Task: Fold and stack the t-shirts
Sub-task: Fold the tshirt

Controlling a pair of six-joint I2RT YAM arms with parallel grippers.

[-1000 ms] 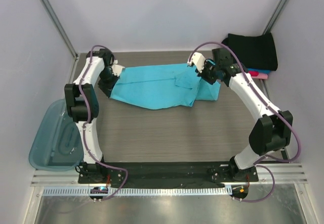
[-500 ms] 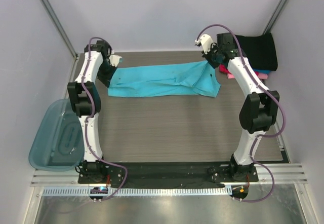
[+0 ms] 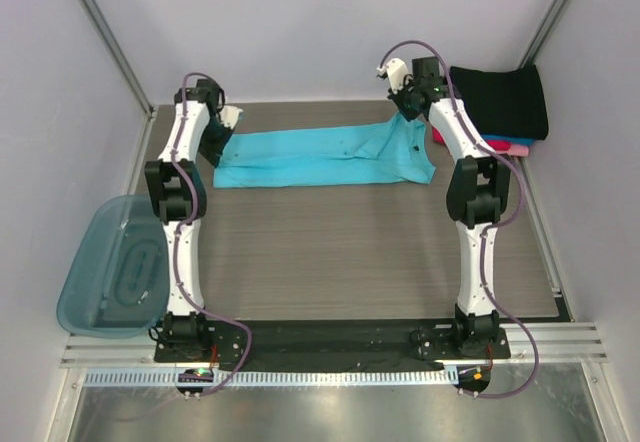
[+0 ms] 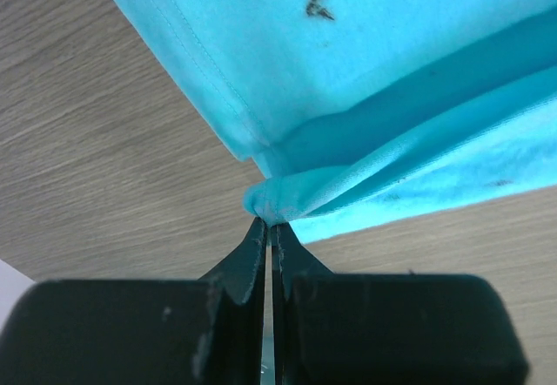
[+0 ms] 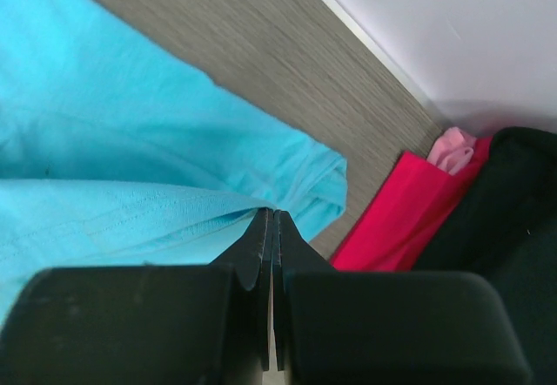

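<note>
From above, the fingers of both grippers are too small to make out. The wrist views settle it. The left gripper (image 4: 268, 228) is pinched tight on a bunched corner of the turquoise shirt (image 3: 320, 157). The right gripper (image 5: 271, 219) is closed on a hem of the same shirt. Each wrist view cuts the shirt off at its frame, and the left one shows a few dark specks on the cloth that cannot be identified.

The right arm hides part of the stack in the table's (image 3: 350, 252) far right corner. The black shirt (image 3: 505, 100) lies on top, and only slim edges of a red shirt, a pink shirt (image 3: 440, 137) and a blue shirt (image 3: 515, 145) show beneath it. How many shirts lie there in all cannot be told.

The bin (image 3: 100, 272) sits at the table's near left corner. Through its cloudy wall only an oval shape on its floor shows, and what that is cannot be told.

1 second ago the turquoise shirt lay skewed nearer the table's middle, with a flap doubled over it. Now it is drawn out into 1 long flat band along the far edge, spanning left to right between the 2 grippers. Both arms reach farther back than they did then. The right arm's elbow, which bulged out toward the right edge, is now in line above its base. The bin and the stack have not moved.
</note>
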